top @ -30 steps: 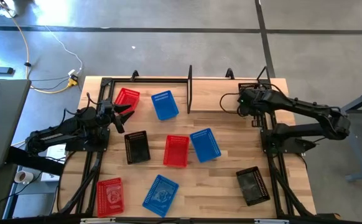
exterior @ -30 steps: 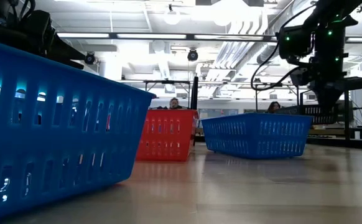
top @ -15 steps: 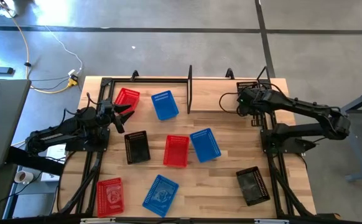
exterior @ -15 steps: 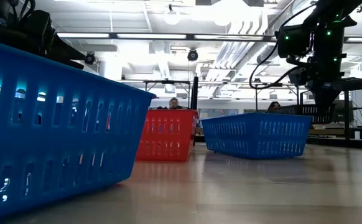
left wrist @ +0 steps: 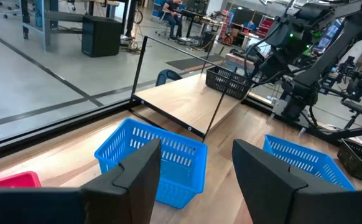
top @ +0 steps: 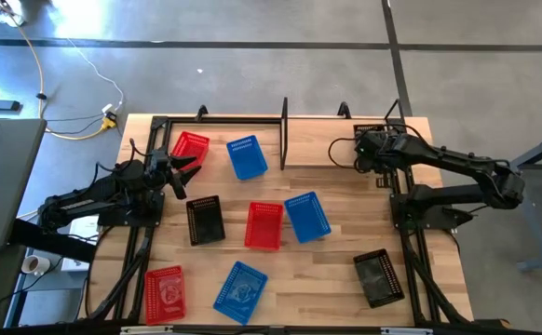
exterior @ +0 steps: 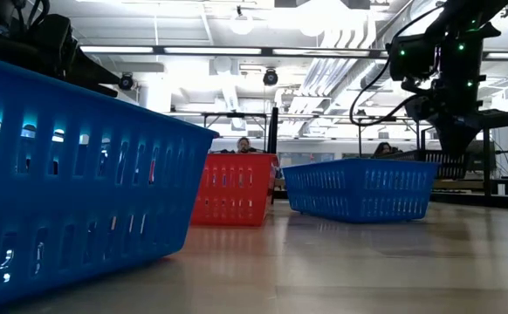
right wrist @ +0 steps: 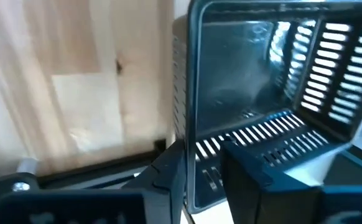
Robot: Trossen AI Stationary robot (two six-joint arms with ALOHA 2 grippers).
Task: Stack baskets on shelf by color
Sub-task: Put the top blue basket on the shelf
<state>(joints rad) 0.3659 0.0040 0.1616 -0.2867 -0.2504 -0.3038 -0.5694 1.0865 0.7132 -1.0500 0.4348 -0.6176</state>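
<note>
Nearest you along the front edge of the table (top: 345,288) lie three loose baskets: a red basket (top: 165,294) at the left, a blue basket (top: 240,291) beside it toward the middle, and a black basket (top: 377,278) tilted at the right, close to the right arm's mounting frame (top: 411,251). Farther in, across the middle, you have another black basket (top: 204,220), then a second red basket (top: 264,225) whose right side sits touching or just beside a second blue basket (top: 307,216); these three crowd the centre between the two arms. Your left gripper (top: 183,173) waits at the left side, fingers spread apart and holding nothing, hovering between that middle black basket and a third red basket (top: 189,149) at the back left. From the left wrist view those fingers (left wrist: 140,177) frame a third blue basket (left wrist: 153,160), which stands just in front of the shelf (top: 284,130), whose thin black wire frame runs along the back edge with one upright near the middle. Beyond that upright, at the far right end, your right gripper (top: 365,151) is over the last black basket (right wrist: 268,81) by the back right corner; the right wrist view shows one dark finger (right wrist: 255,180) inside the basket wall and the other outside, opening at its rim. The low view shows that basket (exterior: 433,158) under the gripper. People sit at desks far behind the table.
</note>
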